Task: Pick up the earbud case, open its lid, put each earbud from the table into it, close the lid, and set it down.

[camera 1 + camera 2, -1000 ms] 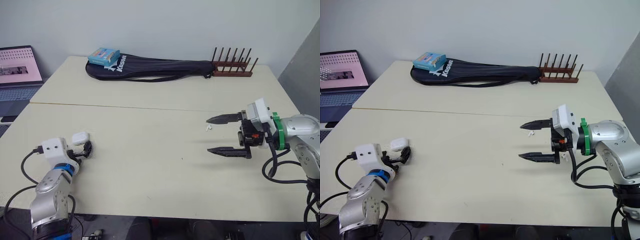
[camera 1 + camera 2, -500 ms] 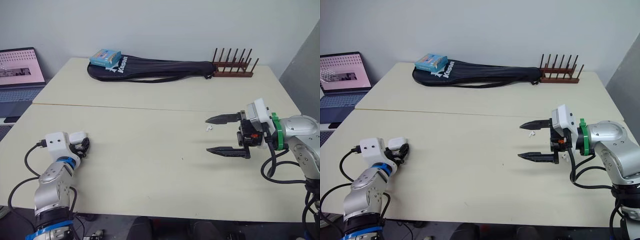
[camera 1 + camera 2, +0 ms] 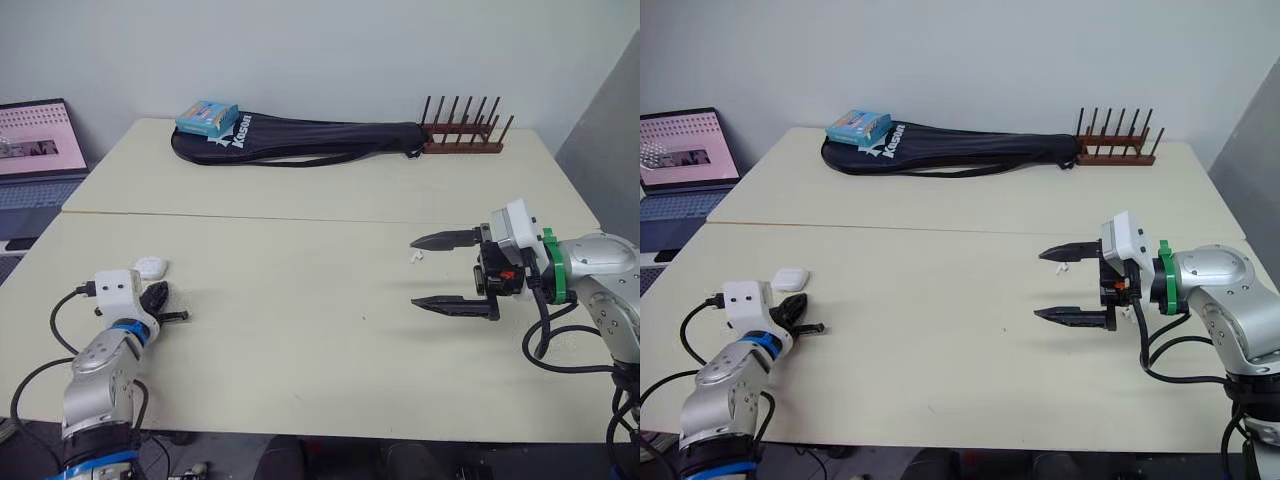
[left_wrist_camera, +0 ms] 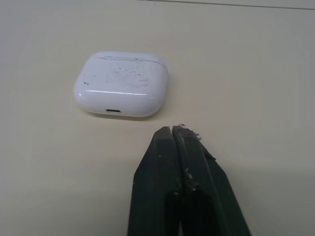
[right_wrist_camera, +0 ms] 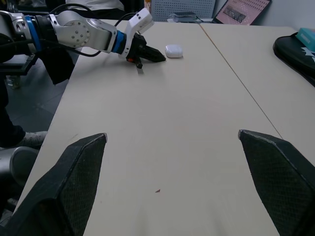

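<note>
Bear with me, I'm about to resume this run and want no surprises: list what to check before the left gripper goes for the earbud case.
1. Earbud case free on the table, nothing touching it: ok.
2. Case lid shut, so it can be lifted as one piece: ok.
3. Left gripper open for the grasp: not ok; its fingers are pressed together beside the case.
4. Right gripper open and well apart from the case: ok.
5. Both earbuds located: cannot tell; one small white earbud lies on the table by the right gripper, and a second cannot be made out.
</note>
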